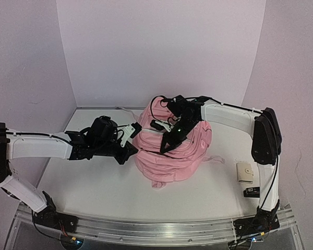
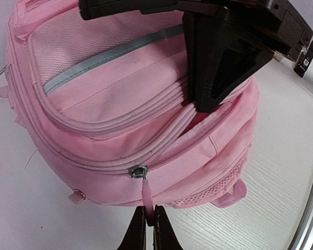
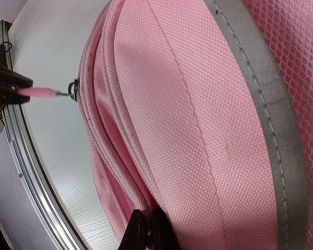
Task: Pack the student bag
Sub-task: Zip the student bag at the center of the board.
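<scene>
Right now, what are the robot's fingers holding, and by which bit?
The left fingers pinch the big soft pink fabric backpack by its pink zipper pull tab. The right fingers pinch the piped fabric rim of its open pocket.

L end effector (image 2: 150, 223), R end effector (image 3: 146, 221) both pinched closed.

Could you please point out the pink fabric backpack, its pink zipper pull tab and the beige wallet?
Pink fabric backpack (image 1: 169, 162), top external view, lower front panel.
Pink zipper pull tab (image 2: 145, 194), left wrist view, mid-strip.
Beige wallet (image 1: 244, 172), top external view, top face.
</scene>
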Controlling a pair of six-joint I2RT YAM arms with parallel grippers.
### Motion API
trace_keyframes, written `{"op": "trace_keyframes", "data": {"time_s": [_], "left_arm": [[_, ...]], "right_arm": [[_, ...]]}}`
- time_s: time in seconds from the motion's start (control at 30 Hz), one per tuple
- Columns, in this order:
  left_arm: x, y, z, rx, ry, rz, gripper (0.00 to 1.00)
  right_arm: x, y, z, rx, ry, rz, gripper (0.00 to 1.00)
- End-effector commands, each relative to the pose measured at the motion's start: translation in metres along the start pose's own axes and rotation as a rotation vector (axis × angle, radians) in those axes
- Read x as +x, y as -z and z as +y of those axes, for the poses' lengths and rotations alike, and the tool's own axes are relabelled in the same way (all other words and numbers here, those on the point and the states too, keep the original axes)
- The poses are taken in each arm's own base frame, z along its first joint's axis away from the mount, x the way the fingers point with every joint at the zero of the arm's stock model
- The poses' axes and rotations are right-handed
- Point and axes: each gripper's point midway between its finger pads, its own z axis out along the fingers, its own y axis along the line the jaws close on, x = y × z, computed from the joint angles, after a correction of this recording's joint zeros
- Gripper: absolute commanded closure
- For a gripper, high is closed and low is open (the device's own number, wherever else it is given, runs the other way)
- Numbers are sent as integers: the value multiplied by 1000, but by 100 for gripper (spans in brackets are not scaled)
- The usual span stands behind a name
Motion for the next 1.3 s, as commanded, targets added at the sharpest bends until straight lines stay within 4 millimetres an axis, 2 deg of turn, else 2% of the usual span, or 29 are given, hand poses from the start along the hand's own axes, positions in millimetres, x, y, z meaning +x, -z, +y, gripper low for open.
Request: {"op": "trace_keyframes", "data": {"time_s": [0.0,0.2,0.27,0.37,0.43,0.47,0.53,0.6,0.7,0.77,0.8,0.87,0.97,1.03,1.1,1.27], "left_arm": [[-35,-1,-54,208,-40,-175,100],[-60,-9,-102,281,-108,-284,100],[-62,-11,-106,288,-98,-296,100],[-58,-5,-98,249,-65,-323,100],[-56,3,-87,200,-47,-336,100],[-54,5,-81,167,-42,-331,100],[-53,10,-75,141,-33,-329,100],[-51,12,-74,138,-25,-327,100],[-47,5,-73,134,-18,-306,100],[-46,1,-70,116,-13,-301,100],[-46,0,-68,108,-8,-300,100],[-47,2,-64,98,5,-303,100],[-44,5,-49,43,25,-295,100],[-43,10,-42,27,35,-291,100],[-41,14,-38,18,39,-284,100],[-37,16,-43,49,23,-253,100]], "right_arm": [[-24,-9,-12,22,-58,-66,100],[-39,-18,-6,4,-81,-94,100],[-48,-15,-3,-9,-100,-117,100],[-64,2,11,-56,-100,-165,98],[-71,23,18,-69,-84,-205,83],[-73,34,18,-71,-82,-224,69],[-72,54,14,-63,-86,-254,59],[-67,69,11,-51,-97,-271,57],[-47,72,11,-59,-122,-247,55],[-35,77,9,-82,-146,-239,45],[-27,79,3,-84,-164,-234,40],[-16,89,-14,-76,-214,-242,35],[8,96,-46,-60,-302,-235,34],[27,90,-59,-53,-334,-204,34],[42,80,-63,-61,-340,-171,33],[55,48,-47,-240,-387,-106,23]]}}
